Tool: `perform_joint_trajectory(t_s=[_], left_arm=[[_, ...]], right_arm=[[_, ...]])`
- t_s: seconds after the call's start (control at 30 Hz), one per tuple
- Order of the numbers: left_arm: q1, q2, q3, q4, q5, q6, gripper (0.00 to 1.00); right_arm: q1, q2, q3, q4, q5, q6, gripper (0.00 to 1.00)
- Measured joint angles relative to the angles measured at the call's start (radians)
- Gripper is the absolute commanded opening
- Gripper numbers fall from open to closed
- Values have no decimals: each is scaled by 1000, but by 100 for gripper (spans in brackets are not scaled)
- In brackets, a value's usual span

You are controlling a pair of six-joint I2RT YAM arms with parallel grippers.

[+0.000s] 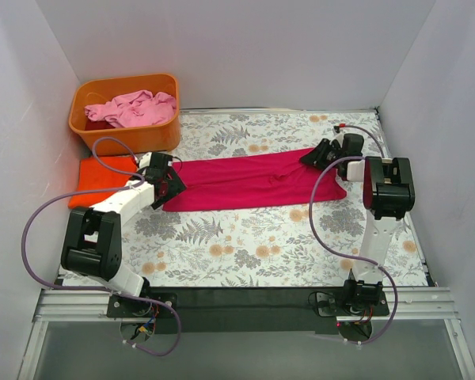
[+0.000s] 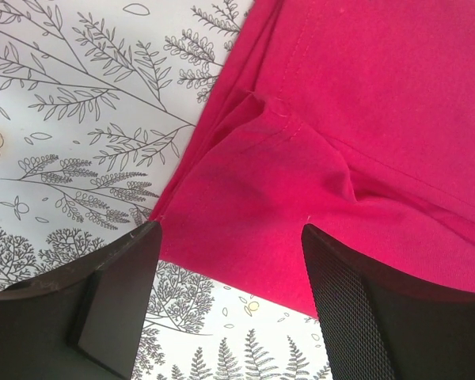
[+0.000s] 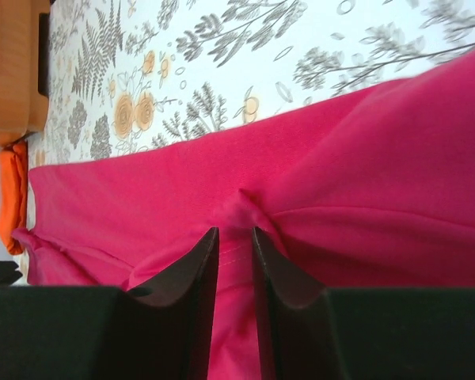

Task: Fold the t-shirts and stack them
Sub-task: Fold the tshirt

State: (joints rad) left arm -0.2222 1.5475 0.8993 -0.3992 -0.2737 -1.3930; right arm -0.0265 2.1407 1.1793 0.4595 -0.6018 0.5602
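Orange tub [image 1: 125,111] sits at the far left corner of the counter [image 1: 245,253]. A pale pink t-shirt [image 1: 134,107] is bunched inside it, with a dark red t-shirt [image 1: 97,124] mostly hidden under that.

Just in front of the tub lies a folded orange t-shirt [image 1: 103,178], flat, with its long side running left-right.

The left gripper [image 1: 165,178] is in front of the tub's right end, over the left end of the magenta-red t-shirt [image 1: 249,180]. In the left wrist view the gripper [image 2: 229,261] is spread wide. The shirt [image 2: 364,119], with a stitched hem and a small fold, lies between and beyond the fingers [image 2: 119,293]. Nothing is gripped, and I cannot tell if the tips touch the cloth.

The magenta-red t-shirt lies flat on the counter, to the right of the tub and nearer. It is folded into a long narrow strip. Its long axis runs left-right, slightly slanted, with the right end farther back.

The right gripper [image 1: 321,152] is well right of the tub, at the strip's right end. In the right wrist view the gripper [image 3: 235,237] is nearly pressed together, at a raised ridge of magenta-red cloth [image 3: 364,174]. The orange t-shirt [image 3: 12,194] and the tub [image 3: 8,71] show at that view's left edge.
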Motion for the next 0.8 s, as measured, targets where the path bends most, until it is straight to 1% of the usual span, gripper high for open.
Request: perform_joint_trajectory(t_s=[0.23, 0.37, 0.47, 0.6, 0.7, 0.8], left_arm=[[5, 0, 0, -15, 1, -13, 66], [5, 0, 20, -31, 5, -8, 66], [5, 14, 67, -34, 14, 0, 61], [5, 69, 119, -26, 23, 6, 54], [5, 118, 127, -25, 21, 8, 52], [5, 166, 128, -27, 14, 9, 51]], right_arm=[[-36, 0, 19, 0, -7, -10, 28], [-37, -21, 18, -16, -11, -7, 30], [-36, -98, -18, -50, -4, -11, 31], [-32, -268, -93, -98, 26, -20, 31], [-30, -382, -163, -118, 52, -22, 31], [-29, -445, -250, -135, 84, -26, 31]])
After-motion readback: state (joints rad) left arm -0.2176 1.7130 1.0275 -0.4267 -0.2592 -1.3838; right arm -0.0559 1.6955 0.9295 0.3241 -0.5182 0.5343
